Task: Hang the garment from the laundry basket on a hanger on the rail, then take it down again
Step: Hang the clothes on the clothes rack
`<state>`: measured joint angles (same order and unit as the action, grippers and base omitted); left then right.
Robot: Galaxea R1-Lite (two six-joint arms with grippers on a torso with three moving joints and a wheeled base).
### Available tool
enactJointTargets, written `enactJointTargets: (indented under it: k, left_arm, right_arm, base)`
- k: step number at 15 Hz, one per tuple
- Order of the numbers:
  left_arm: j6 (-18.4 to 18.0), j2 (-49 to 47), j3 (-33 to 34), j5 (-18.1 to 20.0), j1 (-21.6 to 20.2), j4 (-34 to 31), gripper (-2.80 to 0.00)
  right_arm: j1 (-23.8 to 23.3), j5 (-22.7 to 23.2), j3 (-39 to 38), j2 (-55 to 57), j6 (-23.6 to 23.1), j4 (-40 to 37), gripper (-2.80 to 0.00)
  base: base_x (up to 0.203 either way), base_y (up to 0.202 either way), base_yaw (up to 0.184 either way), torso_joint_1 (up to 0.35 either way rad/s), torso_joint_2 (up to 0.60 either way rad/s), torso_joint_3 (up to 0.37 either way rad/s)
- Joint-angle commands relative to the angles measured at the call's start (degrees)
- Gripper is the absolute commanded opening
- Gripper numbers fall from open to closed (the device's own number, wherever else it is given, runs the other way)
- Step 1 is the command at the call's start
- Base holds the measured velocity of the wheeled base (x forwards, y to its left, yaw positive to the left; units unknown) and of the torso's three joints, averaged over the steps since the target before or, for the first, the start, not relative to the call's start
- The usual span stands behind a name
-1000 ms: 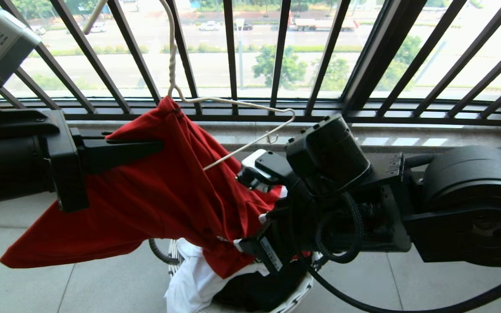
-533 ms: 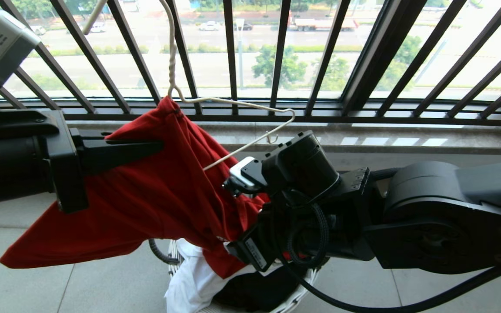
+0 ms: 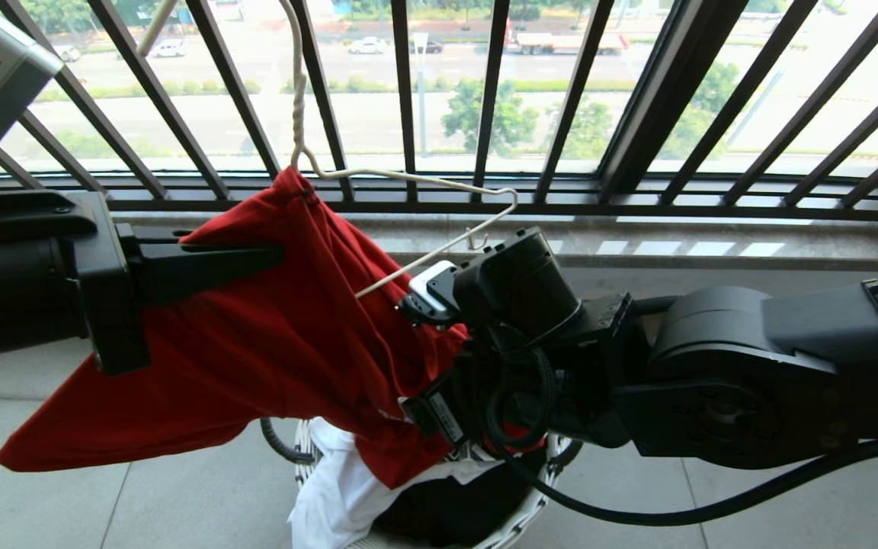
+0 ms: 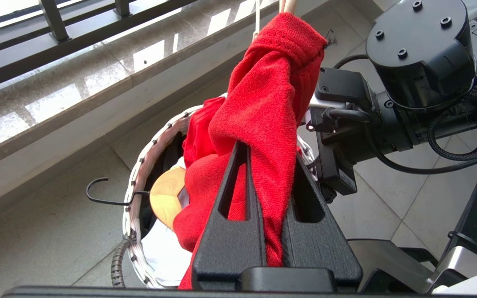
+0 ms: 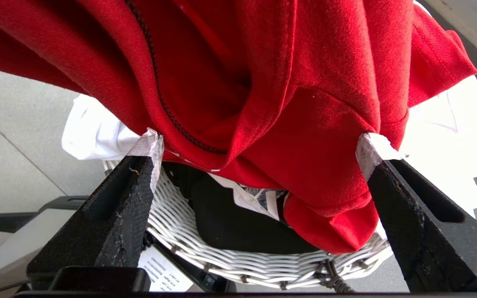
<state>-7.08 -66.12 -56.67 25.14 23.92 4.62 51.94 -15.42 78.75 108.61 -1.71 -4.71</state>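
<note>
**A:** Start nearest the robot. What did each gripper have?

**B:** The left gripper point(image 4: 263, 165) was clamped tight on a bunched fold of the red garment point(image 3: 256, 343), on the left of the scene. The right gripper point(image 5: 259, 165) stood spread wide, holding nothing; the shirt's low folds hung in the gap between its fingers point(image 5: 139, 165), brushing their taped tips.

**A:** And which way did the cloth run from there?

**B:** Upward and away. Its long axis rose from the laundry basket point(image 3: 519, 515), low and just beyond the right gripper, to the neck bunched at the twist of the hanger point(image 3: 424, 179), farther off against the balustrade point(image 3: 408, 99). The hanger's right shoulder was bare wire, just above the right wrist. The rail was out of sight.

**A:** So which arm was better placed?

**B:** The right one, I'd judge: the loose hem lay directly before its spread fingers, and the uncovered shoulder was on its side.
</note>
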Motion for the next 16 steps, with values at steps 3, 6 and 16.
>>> enactJointTargets:
  k: [3,6,16]
  left_arm:
    - [-0.13,-0.06,-0.02,0.18,-0.01,0.04,-2.80]
    - [-0.05,-0.68,-0.02,0.18,-0.01,0.04,-2.80]
    - [-0.13,-0.50,-0.02,0.18,0.08,0.04,-2.80]
  right_arm:
    - [-0.79,-0.31,0.03,-1.09,-0.20,0.01,0.00]
    - [-0.71,-0.31,-0.78,-4.18,-0.75,-0.21,0.00]
    - [1.65,-12.41,-2.46,-0.68,-3.31,8.05,0.00]
  base:
    - [0.000,0.000,0.000,0.000,0.00,0.000]
    - [0.000,0.000,0.000,0.000,0.00,0.000]
    - [0.000,0.000,0.000,0.000,0.00,0.000]
